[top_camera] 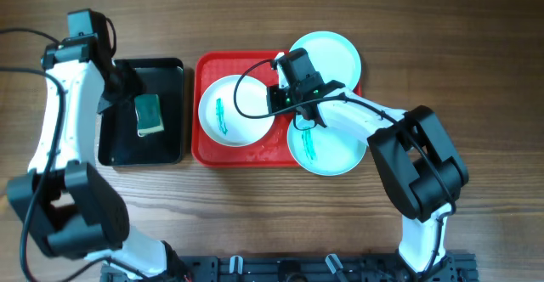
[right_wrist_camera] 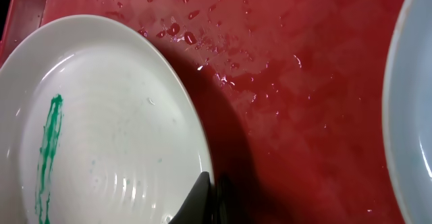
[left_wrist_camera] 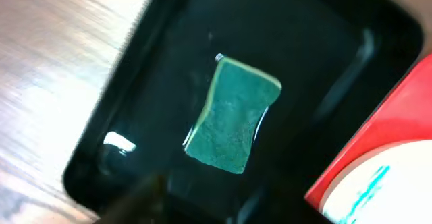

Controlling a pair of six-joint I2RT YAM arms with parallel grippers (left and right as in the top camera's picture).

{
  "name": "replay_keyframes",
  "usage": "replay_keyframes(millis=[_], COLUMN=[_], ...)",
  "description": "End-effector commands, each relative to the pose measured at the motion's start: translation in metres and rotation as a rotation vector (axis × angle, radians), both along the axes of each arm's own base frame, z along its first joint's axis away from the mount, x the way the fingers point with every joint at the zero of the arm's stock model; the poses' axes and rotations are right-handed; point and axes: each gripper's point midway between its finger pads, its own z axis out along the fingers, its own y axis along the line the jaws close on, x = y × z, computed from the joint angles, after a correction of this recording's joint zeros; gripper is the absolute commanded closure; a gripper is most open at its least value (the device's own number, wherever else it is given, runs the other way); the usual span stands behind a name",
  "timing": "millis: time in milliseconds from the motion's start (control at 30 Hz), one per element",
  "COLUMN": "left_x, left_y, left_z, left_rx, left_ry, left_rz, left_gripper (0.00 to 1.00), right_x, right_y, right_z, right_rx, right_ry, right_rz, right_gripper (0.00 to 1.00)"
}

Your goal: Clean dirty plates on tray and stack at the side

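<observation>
A white plate with a teal smear lies on the left half of the wet red tray. My right gripper is shut on its right rim, one finger on top and one under; the plate and the tray's floor fill the right wrist view. A pale aqua plate with a smear lies at the tray's near right, under my right arm. Another aqua plate overhangs the far right corner, with no smear visible. My left gripper hovers open over the black tray.
A smaller black tray stands left of the red tray and holds a green sponge, which also shows in the left wrist view on the black tray. An aqua plate's edge is at the right.
</observation>
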Motion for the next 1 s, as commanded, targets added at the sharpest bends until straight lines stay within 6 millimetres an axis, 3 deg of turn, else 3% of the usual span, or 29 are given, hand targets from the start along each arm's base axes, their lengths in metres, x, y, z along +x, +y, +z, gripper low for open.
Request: replay_keyframes(millis=[0, 67, 367, 600, 767, 967], left_x=[-0.001, -0.001, 0.000, 0.008, 0.005, -0.006], left_y=[-0.008, -0.009, -0.025, 0.000, -0.001, -0.013], left_z=[-0.034, -0.048, -0.073, -0.077, -0.081, -0.108], left_rx=[-0.052, -0.064, -0.158, -0.016, -0.022, -0.079], left_ry=[0.092, 0.126, 0.163, 0.165, 0.173, 0.169], left_rz=[-0.147, -0.178, -0.294, -0.294, -0.294, -0.307], left_gripper=[0.74, 0.80, 0.73, 0.74, 0.73, 0.70], right_x=[0.000, 0.000, -0.002, -0.002, -0.002, -0.002], right_y=[0.001, 0.001, 0.000, 0.000, 0.000, 0.000], right_z=[-0.010, -0.010, -0.011, -0.011, -0.011, -0.011], right_rx=[-0.008, -0.008, -0.011, -0.013, -0.010, -0.011], right_ry=[0.025, 0.025, 0.033, 0.035, 0.032, 0.031], right_rz=[-0.009, -0.010, -0.005, -0.005, -0.006, -0.006], right_gripper=[0.96, 0.96, 0.96, 0.96, 0.96, 0.96])
